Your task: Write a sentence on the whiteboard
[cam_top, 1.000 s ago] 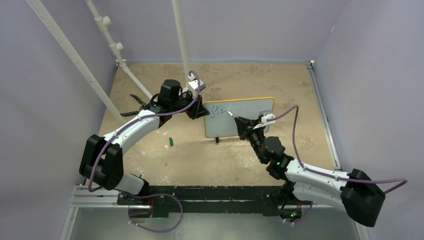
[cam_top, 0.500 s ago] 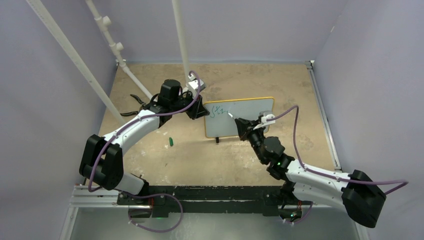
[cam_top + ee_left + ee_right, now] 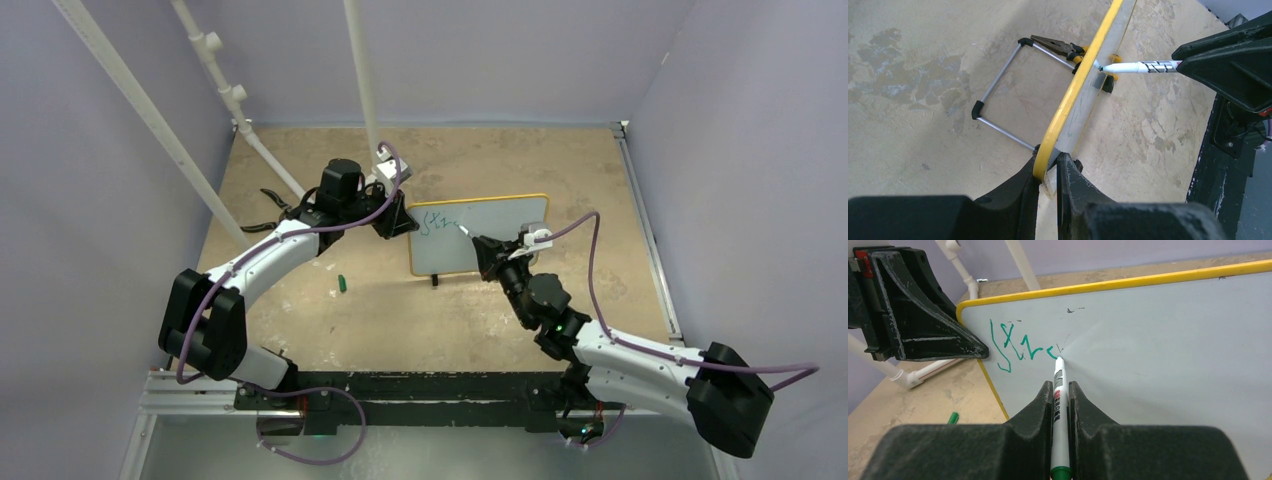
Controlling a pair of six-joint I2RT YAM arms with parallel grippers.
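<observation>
My left hand clamps the left edge of the whiteboard, which stands upright at the middle of the counter. My right hand grips a marker, its tip touching the board where the green sentence ends.

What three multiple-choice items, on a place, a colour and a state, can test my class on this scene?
1. Where is the tip of the marker? A on the whiteboard, at the right end of the green writing; B on its bare right half; C in the air.
2. The whiteboard's frame is: A red; B yellow; C blue.
3. The right gripper is: A open; B shut on the marker; C shut on the whiteboard.
Answers: 1 A, the tip meets the last green stroke; 2 B, a yellow rim shows; 3 B, it clamps the barrel.
</observation>
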